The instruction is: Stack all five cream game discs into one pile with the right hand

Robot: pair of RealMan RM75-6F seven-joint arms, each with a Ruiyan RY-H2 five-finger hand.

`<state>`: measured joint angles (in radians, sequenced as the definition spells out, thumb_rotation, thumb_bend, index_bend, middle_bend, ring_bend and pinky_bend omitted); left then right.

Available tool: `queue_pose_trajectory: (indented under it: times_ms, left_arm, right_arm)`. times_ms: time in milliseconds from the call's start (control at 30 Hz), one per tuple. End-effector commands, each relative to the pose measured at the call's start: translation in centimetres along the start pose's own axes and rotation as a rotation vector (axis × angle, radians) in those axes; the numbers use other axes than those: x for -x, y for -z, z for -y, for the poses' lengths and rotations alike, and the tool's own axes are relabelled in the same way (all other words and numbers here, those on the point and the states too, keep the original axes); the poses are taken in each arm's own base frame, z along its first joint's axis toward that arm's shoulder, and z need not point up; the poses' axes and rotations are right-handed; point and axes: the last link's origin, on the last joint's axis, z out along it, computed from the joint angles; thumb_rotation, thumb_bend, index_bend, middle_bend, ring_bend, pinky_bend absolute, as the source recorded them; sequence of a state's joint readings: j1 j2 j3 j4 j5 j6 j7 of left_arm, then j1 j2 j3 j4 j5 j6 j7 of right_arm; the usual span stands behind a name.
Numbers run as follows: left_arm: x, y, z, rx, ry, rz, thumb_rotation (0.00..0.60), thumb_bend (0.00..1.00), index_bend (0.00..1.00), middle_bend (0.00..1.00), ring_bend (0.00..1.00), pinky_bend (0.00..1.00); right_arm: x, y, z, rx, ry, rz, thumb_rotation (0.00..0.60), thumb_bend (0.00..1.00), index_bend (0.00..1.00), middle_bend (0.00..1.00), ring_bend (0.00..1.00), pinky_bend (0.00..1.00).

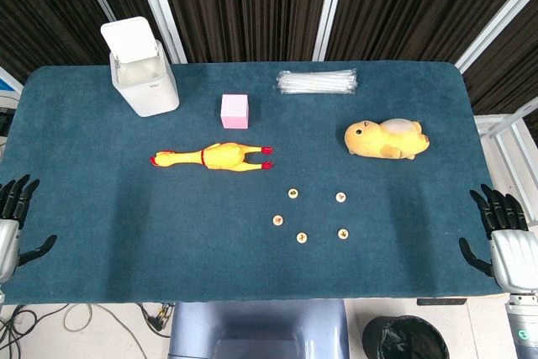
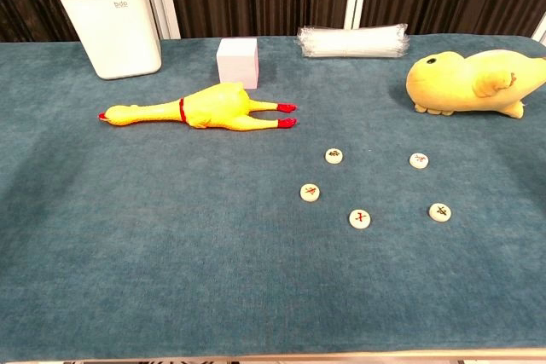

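Note:
Several cream game discs lie apart in a loose ring on the blue table cloth, right of centre: one at the top left (image 1: 292, 194) (image 2: 334, 156), one at the top right (image 1: 340, 197) (image 2: 418, 160), one at the left (image 1: 277, 220) (image 2: 310, 193), one at the bottom (image 1: 301, 237) (image 2: 359, 218) and one at the bottom right (image 1: 343, 234) (image 2: 439, 211). My right hand (image 1: 502, 237) hangs off the table's right edge, fingers spread, holding nothing. My left hand (image 1: 15, 220) is at the left edge, also open and empty. Neither hand shows in the chest view.
A yellow rubber chicken (image 1: 214, 157) (image 2: 200, 111) lies left of the discs. A yellow plush toy (image 1: 385, 139) (image 2: 473, 81) sits behind them. Further back stand a pink cube (image 1: 234, 111), a white bin (image 1: 143, 69) and a bundle of clear straws (image 1: 318, 81).

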<state>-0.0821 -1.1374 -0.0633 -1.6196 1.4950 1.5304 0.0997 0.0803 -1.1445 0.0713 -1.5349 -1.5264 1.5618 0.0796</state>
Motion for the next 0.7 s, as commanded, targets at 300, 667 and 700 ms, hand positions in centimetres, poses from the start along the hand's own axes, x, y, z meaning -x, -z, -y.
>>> queue_pose_trajectory:
  times_ms: [300, 667, 700]
  left_arm:
    - [0.20, 0.07, -0.32, 0.011, -0.004, 0.001, 0.600, 0.17, 0.05, 0.00, 0.00, 0.07]
    - [0.05, 0.06, -0.21, 0.009, 0.006, -0.008, 0.600, 0.17, 0.05, 0.00, 0.00, 0.07]
    - [0.04, 0.04, -0.20, 0.008, 0.007, -0.009, 0.600, 0.17, 0.05, 0.00, 0.00, 0.07]
  right_arm:
    - [-0.26, 0.16, -0.07, 0.014, -0.018, -0.005, 0.600, 0.43, 0.07, 0.00, 0.00, 0.03]
    - [-0.13, 0.24, 0.13, 0.004, -0.018, 0.023, 0.600, 0.43, 0.07, 0.00, 0.00, 0.03]
    - [-0.11, 0.23, 0.17, 0.002, -0.020, 0.024, 0.600, 0.43, 0.07, 0.00, 0.00, 0.03]
